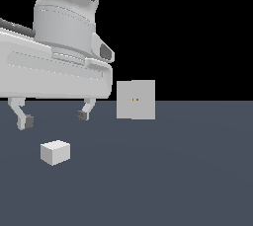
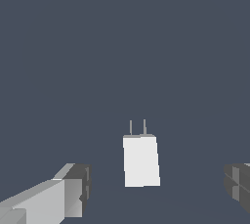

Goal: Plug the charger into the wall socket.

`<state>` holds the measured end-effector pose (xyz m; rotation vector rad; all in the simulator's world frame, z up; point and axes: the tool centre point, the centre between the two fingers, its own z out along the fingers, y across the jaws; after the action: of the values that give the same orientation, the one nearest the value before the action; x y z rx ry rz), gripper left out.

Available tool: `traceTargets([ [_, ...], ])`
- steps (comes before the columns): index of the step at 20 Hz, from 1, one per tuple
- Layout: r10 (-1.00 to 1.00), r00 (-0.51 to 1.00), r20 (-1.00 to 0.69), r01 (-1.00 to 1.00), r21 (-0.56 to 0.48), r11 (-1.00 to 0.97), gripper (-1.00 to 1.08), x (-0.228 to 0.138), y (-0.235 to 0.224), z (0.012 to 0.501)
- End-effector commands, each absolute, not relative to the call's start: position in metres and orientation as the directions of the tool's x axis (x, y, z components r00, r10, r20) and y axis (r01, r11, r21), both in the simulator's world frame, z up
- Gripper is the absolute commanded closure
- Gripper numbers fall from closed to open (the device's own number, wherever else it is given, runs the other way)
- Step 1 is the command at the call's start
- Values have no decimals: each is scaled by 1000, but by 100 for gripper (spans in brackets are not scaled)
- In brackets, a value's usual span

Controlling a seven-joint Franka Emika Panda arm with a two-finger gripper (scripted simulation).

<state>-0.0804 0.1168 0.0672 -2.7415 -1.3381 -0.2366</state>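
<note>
The tool [image 1: 54,117] is hanging above the desk [image 1: 173,170] with its jaws spread wide, and it is gripping nothing. In the exterior view, both fingertips [image 1: 28,121] are sitting clear of the surface, one on each side of the open gap, and the dark pads are facing inward. The wide white body of the arm [image 1: 54,72] is filling the upper part of the exterior view's left.

The charger [image 1: 55,152] is resting on the desk below the tool, apart from both fingertips and not touching them. In the wrist view, the charger [image 2: 141,161] is lying between the two fingers [image 2: 73,189], closer to the camera's centre line than to either pad, and two thin prongs [image 2: 137,127] are projecting from one end, pointing away from the camera.

The wall socket [image 1: 136,99] is standing upright at the far edge of the desk, toward the exterior view's right of the tool and well apart from the charger. Two small yellowish dots are showing at its centre, and a faint vertical seam is running down its face. The wall socket is not appearing in the wrist view.
</note>
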Motion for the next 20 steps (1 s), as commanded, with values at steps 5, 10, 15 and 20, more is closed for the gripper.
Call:
traceTargets([
  [5,802,569,184,816,0,-578,-92,-85,120,62],
  [10,801,570,183,815,-1,-580,-92,-85,120,61],
  [15,802,569,182,815,0,-579,-92,-86,120,48],
  [20,803,568,182,816,0,-578,-92,-87,120,25],
])
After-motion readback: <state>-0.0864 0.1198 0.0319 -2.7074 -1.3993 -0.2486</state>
